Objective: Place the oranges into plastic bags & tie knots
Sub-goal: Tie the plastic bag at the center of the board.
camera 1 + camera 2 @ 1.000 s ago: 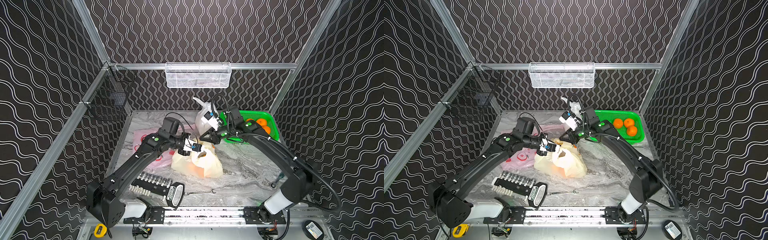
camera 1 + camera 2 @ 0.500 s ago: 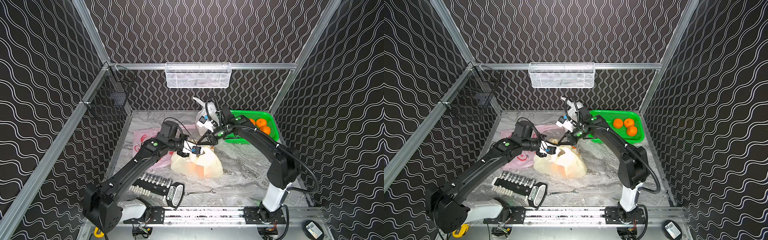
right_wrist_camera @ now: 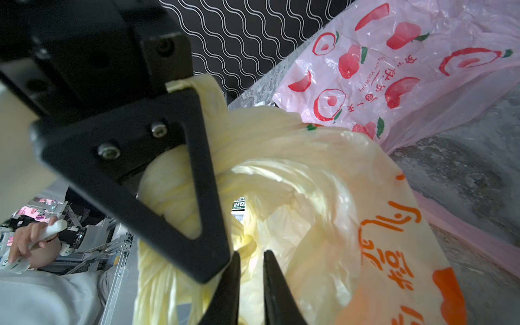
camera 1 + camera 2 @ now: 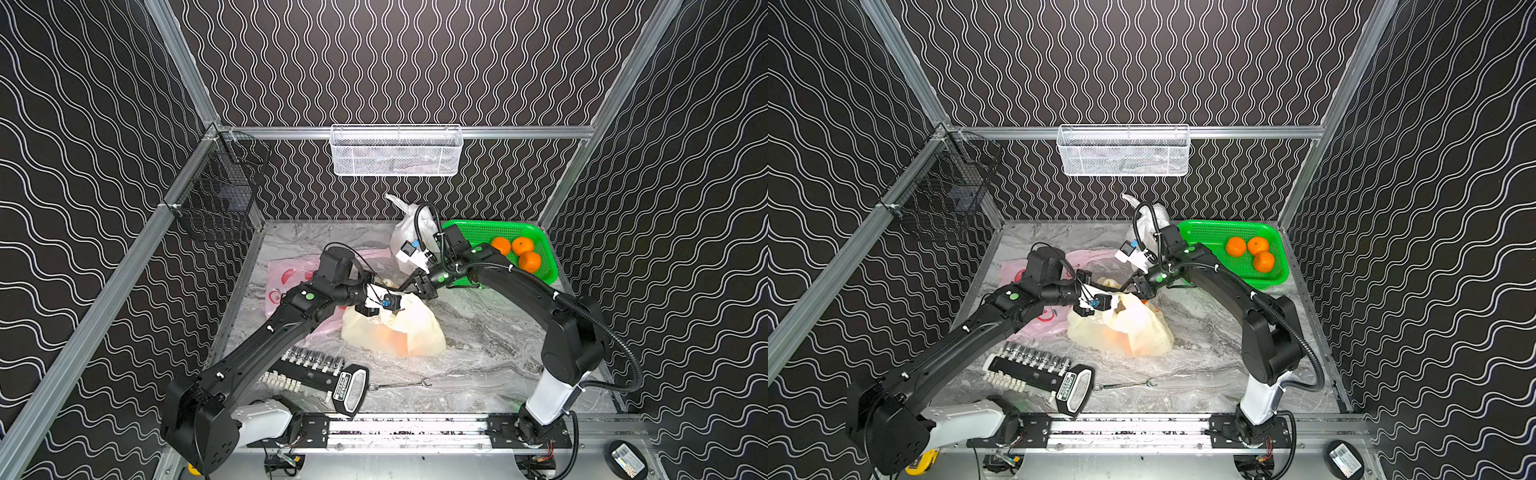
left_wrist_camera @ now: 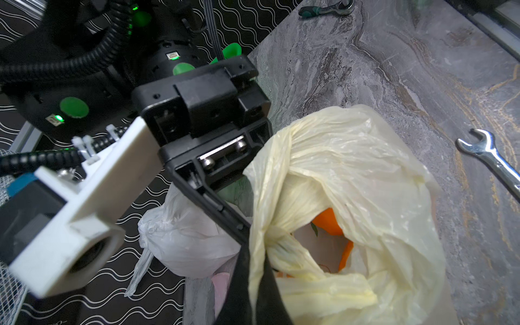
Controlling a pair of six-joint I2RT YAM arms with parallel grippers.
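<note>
Bag (image 4: 411, 328), crinkly yellow: left fingers (image 5: 239, 287) pinch twisted handle (image 3: 208, 88); right fingers (image 3: 228, 295) narrow, grip unclear.

This is a robot test cell in a laboratory: black wave-pattern walls (image 4: 374, 62) on an aluminium frame (image 4: 519, 132), a white mesh basket (image 4: 395, 153) hanging beyond the right gripper (image 4: 409, 286), and a socket set (image 4: 316, 370) and a wrench (image 4: 399, 385) in front of the left gripper (image 4: 395, 306).

- The filled bag (image 4: 395, 332) is sitting in the middle of the counter (image 4: 478, 353), holding an orange (image 5: 329, 222).
- The flat bag (image 4: 282, 278) is lying just beside it, toward the left edge.
- The tied bag (image 4: 409, 232) is standing by the back edge, just left of the basket (image 4: 478, 226).
- The basket is occupying the back right corner, with three oranges (image 4: 521, 245) inside.
- The socket rail (image 4: 316, 370) and the wrench (image 4: 399, 385) are lying near the front edge, rail leftmost.
</note>
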